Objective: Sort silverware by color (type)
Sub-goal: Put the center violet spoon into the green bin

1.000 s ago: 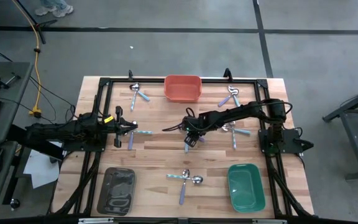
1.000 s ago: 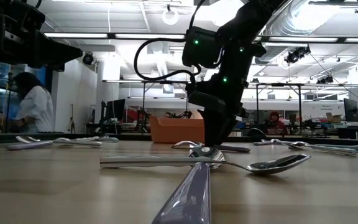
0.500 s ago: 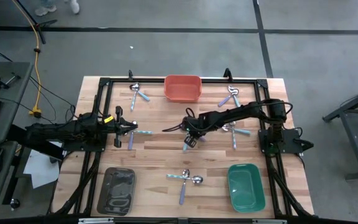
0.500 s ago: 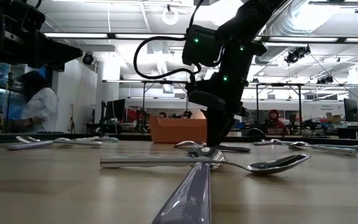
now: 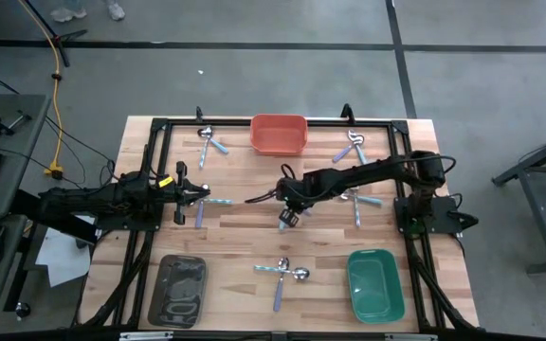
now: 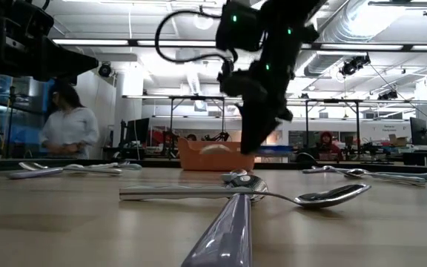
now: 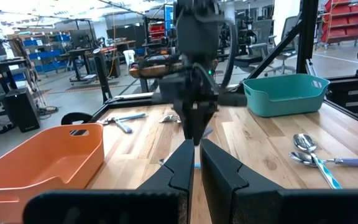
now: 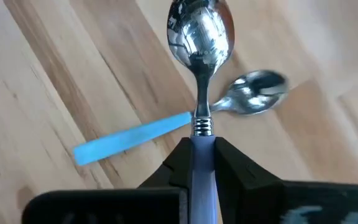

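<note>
The right arm is stretched from its base at the right edge of the table (image 5: 245, 170) toward the middle, with the forearm almost level and the wrist bent downward. The right claw (image 5: 290, 213) is held above the wood near the table's centre, and its two fingers are pinched on the handle of a lavender-handled spoon (image 8: 201, 74). In the right wrist view the handle is seen clamped between the fingers, and the long axis of the spoon runs straight out from the claw, with the shiny bowl pointing away from it. In the low view this claw (image 6: 254, 137) hangs clear of the surface.

Under the lifted spoon, a light blue spoon (image 8: 166, 124) is left lying flat on the wood, its long axis crossing that of the held spoon, with its bowl beside the held spoon's neck.

The left arm is laid low over the left side of the table, pointing toward the centre. The left claw (image 5: 200, 193) is pressed together and nothing is seen between its fingers.

More spoons (image 5: 282, 273) are lying near the front edge, between a dark tray (image 5: 180, 289) and a green tray (image 5: 376, 282). An orange tray (image 5: 279, 134) stands at the far edge.
</note>
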You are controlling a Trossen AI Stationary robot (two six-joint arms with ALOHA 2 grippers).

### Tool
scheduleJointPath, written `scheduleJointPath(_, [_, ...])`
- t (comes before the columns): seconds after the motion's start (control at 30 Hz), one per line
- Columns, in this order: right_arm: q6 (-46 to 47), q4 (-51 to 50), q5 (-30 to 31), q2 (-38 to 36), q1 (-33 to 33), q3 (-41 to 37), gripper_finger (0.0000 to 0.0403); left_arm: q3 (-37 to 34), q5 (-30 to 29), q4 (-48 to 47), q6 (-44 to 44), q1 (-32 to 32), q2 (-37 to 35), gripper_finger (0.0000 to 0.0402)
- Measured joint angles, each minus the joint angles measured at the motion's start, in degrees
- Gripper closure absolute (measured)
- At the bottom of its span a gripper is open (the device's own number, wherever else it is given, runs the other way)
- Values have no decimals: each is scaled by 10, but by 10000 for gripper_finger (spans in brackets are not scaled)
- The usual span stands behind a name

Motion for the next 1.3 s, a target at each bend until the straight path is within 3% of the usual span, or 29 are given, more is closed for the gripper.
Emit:
scheduleJointPath(0.27, [39, -111, 11, -30, 44, 83, 386, 0, 0, 0, 0, 0, 0, 383])
scheduleJointPath(0.47, [135, -246, 12, -39, 128, 165, 386, 0, 0, 0, 0, 0, 0, 383])
scheduleJointPath(0.63, [279, -336, 1, -40, 226, 204, 386, 0, 0, 0, 0, 0, 0, 383])
scheduleJointPath(0.8, [453, -369, -29, -40, 336, 204, 386, 0, 0, 0, 0, 0, 0, 383])
scheduleJointPath(1.03, [735, -387, -15, -40, 481, 197, 386, 0, 0, 0, 0, 0, 0, 383])
scheduleJointPath(1.17, [850, -424, -11, -40, 529, 168, 386, 0, 0, 0, 0, 0, 0, 383])
scheduleJointPath(1.3, [898, -433, -10, -39, 549, 120, 386, 0, 0, 0, 0, 0, 0, 383])
